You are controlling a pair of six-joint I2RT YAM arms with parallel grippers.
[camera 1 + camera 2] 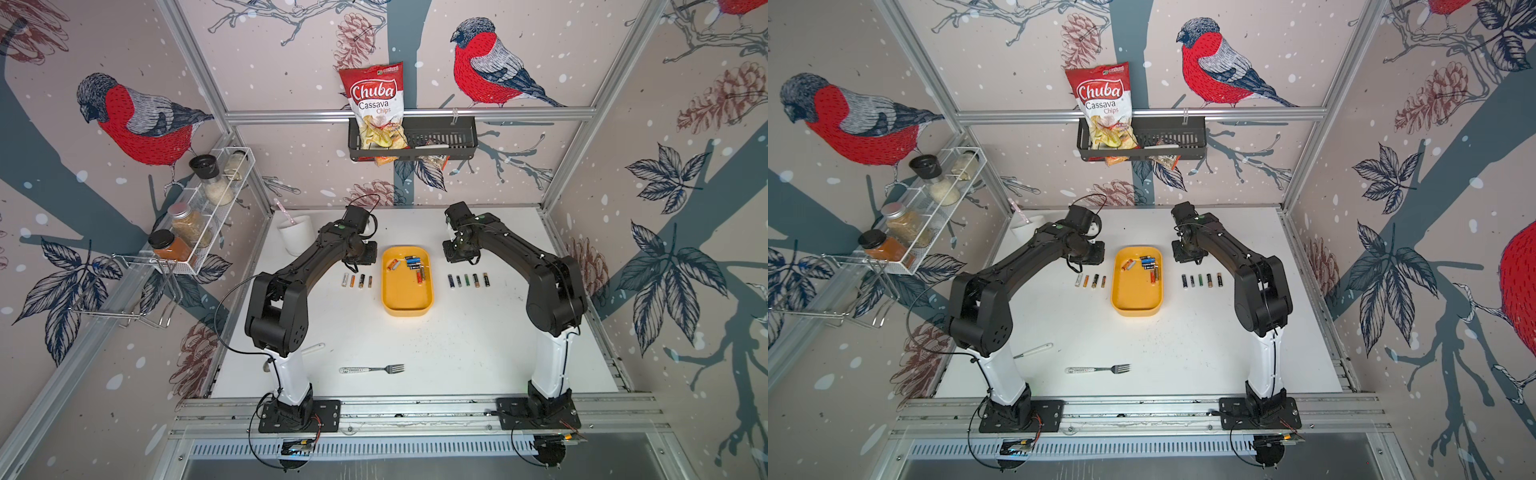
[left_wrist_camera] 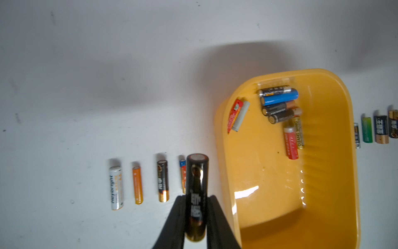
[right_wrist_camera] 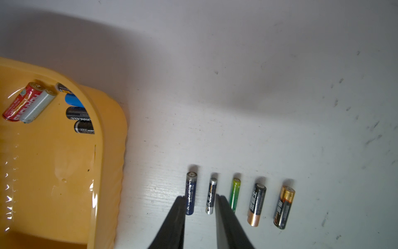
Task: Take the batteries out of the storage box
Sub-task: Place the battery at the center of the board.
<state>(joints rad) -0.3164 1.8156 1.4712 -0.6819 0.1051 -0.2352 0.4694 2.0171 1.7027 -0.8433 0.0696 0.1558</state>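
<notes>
Step in hand looks like set-down. L gripper is clamped on a black batt, held lengthwise above the table, between the box wall and the near end of the L row (four batts laid parallel). R gripper hangs over the R row (five batts), jaws a bit apart w/ nothing gripped, so empty. Roughly half the job seems done: abt eight batts lie in the pile at the box's far end. Next move prob calls for carrying the black batt left to the free table beside the white batt at the row's outer end, parallel to the rest, then letting go. That spot looks open and well away from the box rim, but round cells roll. After that, a reach into the box. The pile is packed, most cells touching, w/ a red + grey pair close to the wall on the L side, so fingers will need a clean gap. Fork, cup at the far L corner and a white-handled utensil by the L arm base all sit well apart from the work area. Nothing blocks either arm.
</notes>
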